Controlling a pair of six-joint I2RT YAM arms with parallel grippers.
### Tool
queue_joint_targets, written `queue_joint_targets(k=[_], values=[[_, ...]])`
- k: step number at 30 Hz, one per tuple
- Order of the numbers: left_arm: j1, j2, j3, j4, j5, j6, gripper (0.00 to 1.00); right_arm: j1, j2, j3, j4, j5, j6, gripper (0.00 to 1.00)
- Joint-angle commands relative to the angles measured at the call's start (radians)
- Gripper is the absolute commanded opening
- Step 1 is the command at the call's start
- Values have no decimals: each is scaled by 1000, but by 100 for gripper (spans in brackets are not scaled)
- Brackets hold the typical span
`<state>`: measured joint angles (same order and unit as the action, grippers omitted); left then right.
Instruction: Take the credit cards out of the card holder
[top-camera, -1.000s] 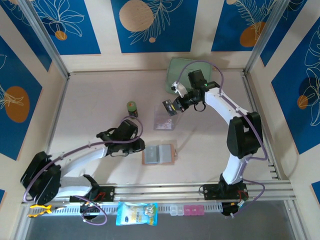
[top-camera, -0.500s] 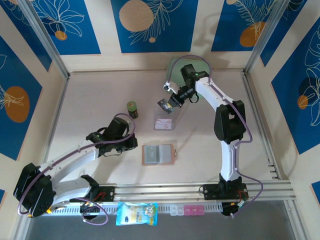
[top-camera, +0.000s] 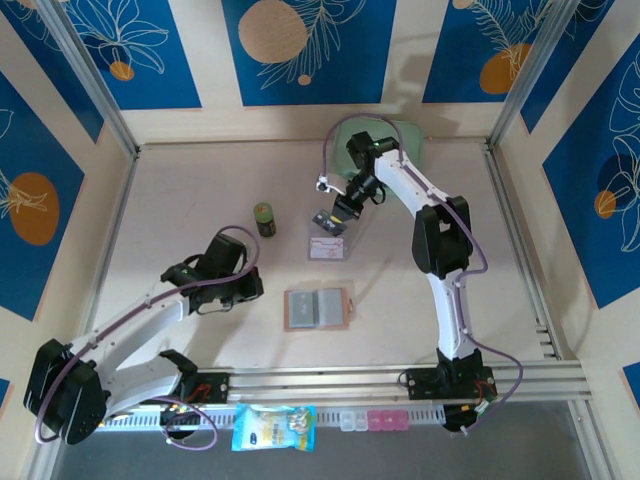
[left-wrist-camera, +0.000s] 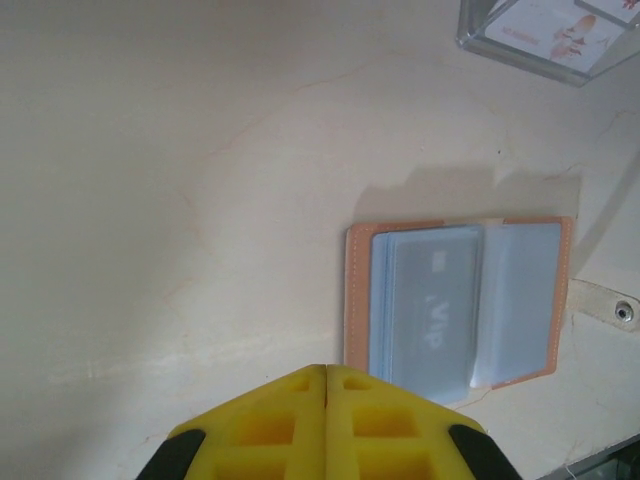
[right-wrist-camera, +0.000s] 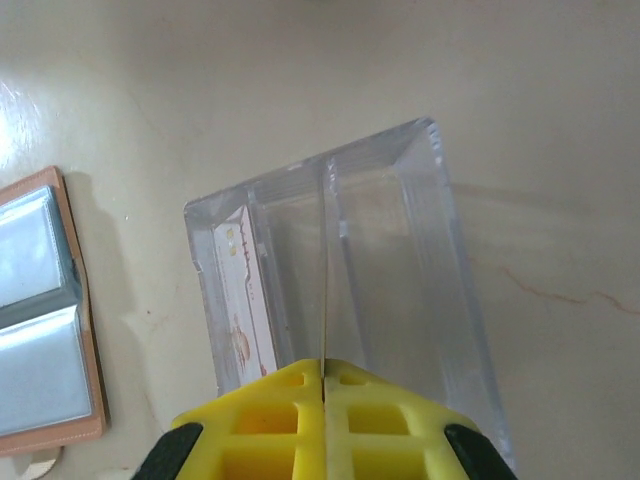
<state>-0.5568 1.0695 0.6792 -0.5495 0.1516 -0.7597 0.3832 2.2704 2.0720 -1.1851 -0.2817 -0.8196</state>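
**Deposit of a removed card, seen from above and from both wrists.** The right gripper (right-wrist-camera: 325, 378) is closed on one dark credit card (top-camera: 324, 218), which is held above the clear tray (right-wrist-camera: 440, 260). From the right wrist the card is presented edge-on, as a thin line rising from between the yellow fingers, so its face cannot be read. A pale card (right-wrist-camera: 245, 300) with pinkish print is stood in the tray's left compartment.

The card holder (left-wrist-camera: 356, 300) is laid open on the table (left-wrist-camera: 150, 200), near the tray on its near side. A pocketed card (left-wrist-camera: 430, 300) is visible behind the grey sleeve of its left half. The left gripper (left-wrist-camera: 326, 385) is shut on nothing and is poised above the table just beside the holder.

The step in hand is judged to be the release into the tray. The held edge appears to lie roughly over the tray's divider (right-wrist-camera: 335, 260), though this is hard to settle from so narrow a line. For a clean drop, the card should be shifted over one compartment and lowered until its bottom edge is inside the walls. Only then should the fingers be parted, so that a bounce off the rim is avoided.
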Motion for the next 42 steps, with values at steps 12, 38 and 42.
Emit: queue_joint_targets(k=[12, 38, 42], values=[[35, 7, 20, -34, 19, 27, 2, 57, 52, 51, -89, 122, -54, 11], [36, 50, -16, 66, 86, -32, 3, 107, -80, -186, 267, 339, 122, 33], [35, 46, -18, 64, 88, -35, 3, 125, -80, -201, 283, 336, 123, 34]])
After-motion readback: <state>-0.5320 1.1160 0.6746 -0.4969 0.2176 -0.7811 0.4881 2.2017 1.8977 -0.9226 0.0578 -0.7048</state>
